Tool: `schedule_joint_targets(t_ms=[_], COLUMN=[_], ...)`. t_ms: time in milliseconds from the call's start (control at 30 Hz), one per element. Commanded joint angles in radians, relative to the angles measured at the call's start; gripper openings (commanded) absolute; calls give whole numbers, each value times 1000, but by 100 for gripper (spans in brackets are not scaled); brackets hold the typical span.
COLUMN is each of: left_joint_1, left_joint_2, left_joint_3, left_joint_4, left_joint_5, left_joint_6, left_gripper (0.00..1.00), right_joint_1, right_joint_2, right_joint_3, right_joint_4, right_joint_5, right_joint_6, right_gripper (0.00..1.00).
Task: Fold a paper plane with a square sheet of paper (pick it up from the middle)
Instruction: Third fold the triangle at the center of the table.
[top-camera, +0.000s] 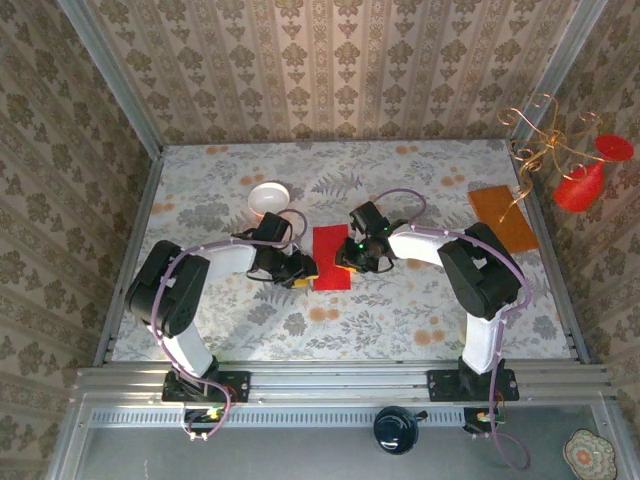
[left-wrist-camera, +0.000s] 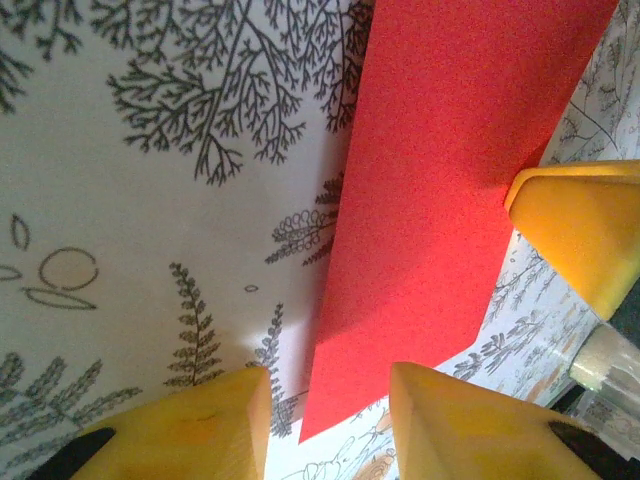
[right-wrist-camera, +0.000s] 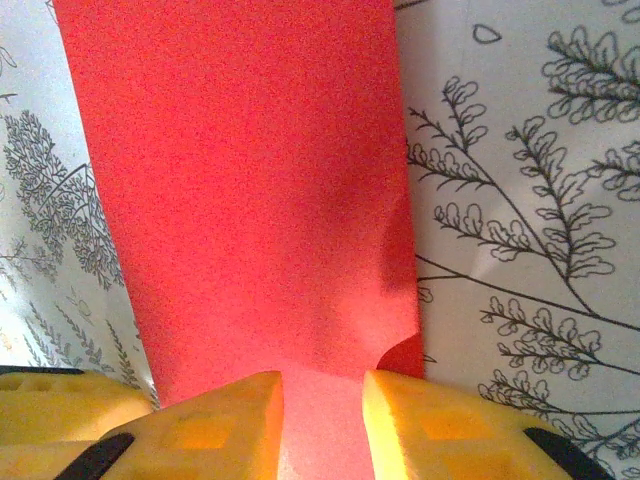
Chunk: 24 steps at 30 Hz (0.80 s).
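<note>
Yellow wedge-shaped fingertips of the right hand (right-wrist-camera: 322, 385) sit at the bottom of the right wrist view, a little apart. A thin, bright red paper sheet (right-wrist-camera: 250, 180) runs down into the gap between them, and its near edge is hidden behind them. Whether the tips press on the red paper sheet cannot be told. Its right edge has a small curled dent, and its far end is cut off by the frame.

From the left wrist, the left hand (left-wrist-camera: 330, 375) also has its fingertips apart, with one corner of the red paper sheet (left-wrist-camera: 440, 170) just beyond the gap. A yellow finger (left-wrist-camera: 580, 230) of the other hand overlaps the sheet's right side.

From above, the red paper sheet (top-camera: 331, 255) lies flat mid-worktop as an upright rectangle on the leaf-patterned worktop (top-camera: 400, 310). The left hand (top-camera: 303, 268) and right hand (top-camera: 350, 258) cover its side edges. Any crease is too faint to make out. A small white bowl (top-camera: 268, 197) sits beyond it to the left, and an orange-brown rectangular board (top-camera: 503, 217) lies far right.
</note>
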<state>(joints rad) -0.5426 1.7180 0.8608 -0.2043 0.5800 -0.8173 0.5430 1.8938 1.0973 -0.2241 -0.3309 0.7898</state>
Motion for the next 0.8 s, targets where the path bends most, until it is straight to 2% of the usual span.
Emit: schedule_joint_targets(t_ms=[0,300,767], left_joint_1=[-3,-3,5], left_joint_2=[18,48,97], left_joint_3=[29,44,132], left_joint_4=[2,35,15], left_joint_5=[16,32,57], left_joint_6=[8,6,74], left_gripper=[35,33,34], right_joint_1=[-6,-12,-14], right_joint_2=[45,45,45], right_joint_3=[-30,-45,-42], right_joint_4=[-23,2,0], right_joint_5=[6,-11,-13], right_joint_6=[8,19,20], right_gripper=[31,30,30])
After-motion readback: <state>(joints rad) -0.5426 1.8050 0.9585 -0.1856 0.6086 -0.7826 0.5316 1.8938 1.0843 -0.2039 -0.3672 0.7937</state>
